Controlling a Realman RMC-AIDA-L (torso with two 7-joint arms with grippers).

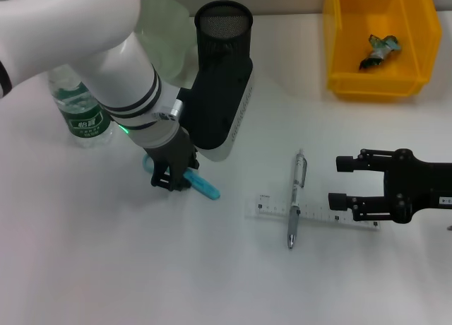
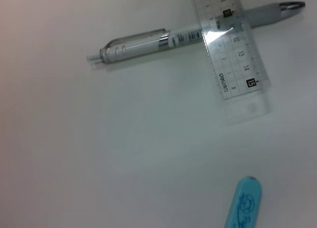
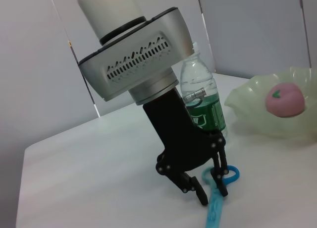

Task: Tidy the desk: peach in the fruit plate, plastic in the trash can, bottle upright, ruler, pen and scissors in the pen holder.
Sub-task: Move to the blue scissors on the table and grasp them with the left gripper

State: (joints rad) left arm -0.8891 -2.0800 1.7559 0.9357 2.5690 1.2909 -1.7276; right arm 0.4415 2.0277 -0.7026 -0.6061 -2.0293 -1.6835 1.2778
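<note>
My left gripper (image 1: 173, 180) is down at the table over the blue scissors (image 1: 205, 188). In the right wrist view the left gripper (image 3: 210, 191) is closed on the scissors (image 3: 216, 208), which lie flat. The pen (image 1: 296, 199) lies across the clear ruler (image 1: 318, 213) mid-table; both also show in the left wrist view, pen (image 2: 148, 43) and ruler (image 2: 233, 54). My right gripper (image 1: 341, 181) hangs open just right of the ruler. The bottle (image 1: 81, 109) stands upright. The peach (image 3: 284, 99) sits in the fruit plate (image 3: 247, 114). Crumpled plastic (image 1: 378, 49) lies in the yellow trash can (image 1: 339, 49).
The black mesh pen holder (image 1: 223, 28) stands at the back, right behind my left wrist housing. The fruit plate (image 1: 169, 35) is left of it, partly hidden by my left arm. White tabletop stretches across the front.
</note>
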